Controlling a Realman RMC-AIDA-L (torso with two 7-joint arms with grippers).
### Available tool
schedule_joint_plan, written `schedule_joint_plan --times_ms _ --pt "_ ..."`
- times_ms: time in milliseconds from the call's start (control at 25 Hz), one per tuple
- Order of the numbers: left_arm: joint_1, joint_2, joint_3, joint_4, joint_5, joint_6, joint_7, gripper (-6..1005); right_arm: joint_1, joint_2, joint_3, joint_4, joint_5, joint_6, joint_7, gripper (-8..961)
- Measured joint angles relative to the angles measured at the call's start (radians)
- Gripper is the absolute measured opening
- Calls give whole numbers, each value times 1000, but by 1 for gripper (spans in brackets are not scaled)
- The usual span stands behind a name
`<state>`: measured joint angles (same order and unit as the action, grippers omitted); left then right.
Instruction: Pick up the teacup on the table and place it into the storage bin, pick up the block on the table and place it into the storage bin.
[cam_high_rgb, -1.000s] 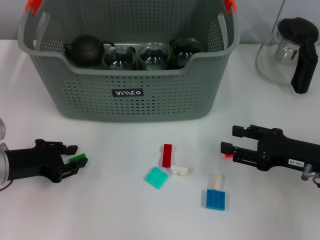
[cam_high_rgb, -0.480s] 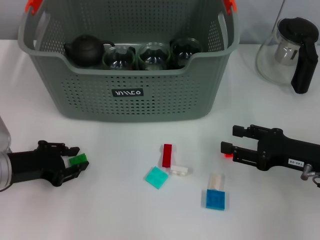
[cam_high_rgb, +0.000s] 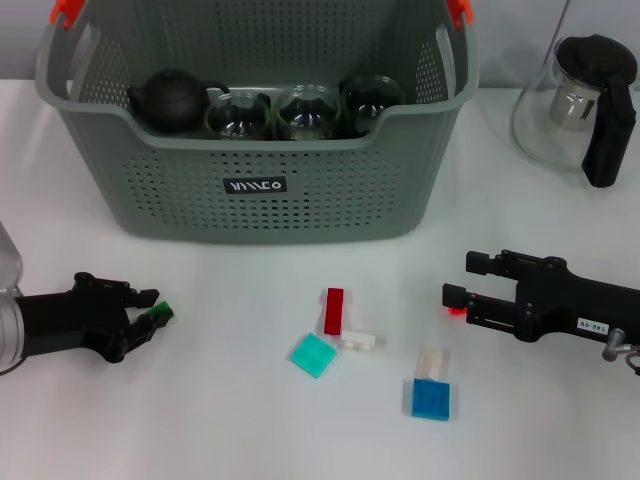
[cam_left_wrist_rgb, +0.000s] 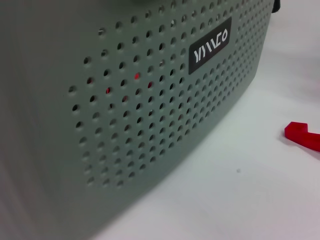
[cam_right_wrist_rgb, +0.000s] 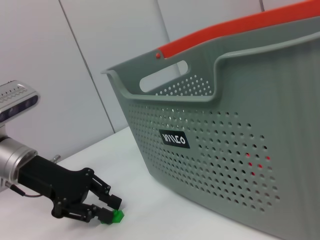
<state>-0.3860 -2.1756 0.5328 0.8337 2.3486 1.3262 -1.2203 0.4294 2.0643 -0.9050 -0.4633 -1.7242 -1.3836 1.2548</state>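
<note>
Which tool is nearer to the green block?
Left. The left tool is closing on the green block; the right tool is far across the table.

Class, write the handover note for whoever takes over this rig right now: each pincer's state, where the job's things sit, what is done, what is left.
Left pincer: low at the table's left, closing on the green block.
Right pincer: at the table's right, open, holding nothing.
Storage bin: at the back, already holding a dark teapot and three glass cups.
Done: cups binned.
Left: carry the green block to the bin, then the red block, white block, teal block and blue block lying mid-table.
</note>
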Motion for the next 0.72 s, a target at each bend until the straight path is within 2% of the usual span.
schedule_joint_plan --times_ms 240,440,560,720 --pt "-6 3 3 2 5 3 -27 326 0 -1 0 0 0 0 0 713" --pt "-8 5 1 26 5 18 -56 183 0 -1 0 0 0 0 0 712" --pt "-7 5 -4 38 3 47 -62 194 0 -1 0 0 0 0 0 712" --pt "-18 15 -60 73 -21 186 -72 209 1 -1 0 0 0 0 0 711"
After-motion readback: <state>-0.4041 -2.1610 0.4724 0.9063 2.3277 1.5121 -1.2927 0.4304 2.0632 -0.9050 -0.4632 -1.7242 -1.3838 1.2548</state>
